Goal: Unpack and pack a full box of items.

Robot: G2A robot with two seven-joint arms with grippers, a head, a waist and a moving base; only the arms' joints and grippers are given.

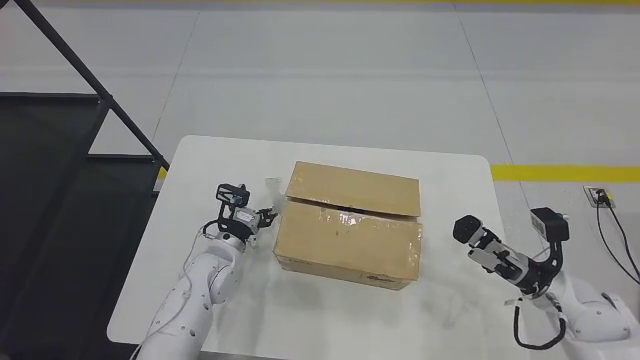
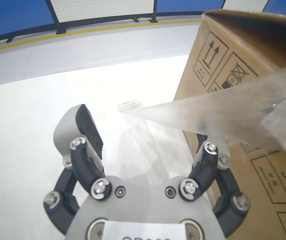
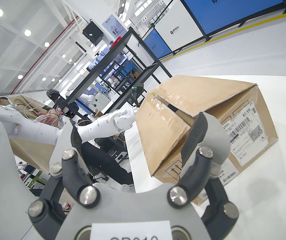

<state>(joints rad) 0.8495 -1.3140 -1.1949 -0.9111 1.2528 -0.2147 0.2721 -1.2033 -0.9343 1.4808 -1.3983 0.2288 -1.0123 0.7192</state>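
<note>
My left gripper (image 2: pixel 143 126) stands wide open, with nothing clamped between its fingers (image 2: pixel 90 131). A strip of clear tape (image 2: pixel 195 113) stretches away from the cardboard box (image 2: pixel 215 58) and crosses in front of one of those fingers. I cannot tell whether it sticks to the finger. In the top view, this gripper (image 1: pixel 262 218) sits low over the white table (image 1: pixel 440 300), just beside the box's left end wall.

My right gripper (image 3: pixel 136 126) is also spread wide and holds nothing. It hangs above the table's right edge (image 1: pixel 462 228), apart from the box and pointing towards its right end.

The box (image 1: pixel 350 222) lies in the middle of the table between my two arms, with its long side across my view. Its top flaps are folded down but do not meet cleanly. In the right wrist view, one flap (image 3: pixel 168 126) sags along the seam, leaving a dark gap under the ragged edge of the other. A printed label (image 3: pixel 248 131) covers the side wall nearest that gripper.
</note>
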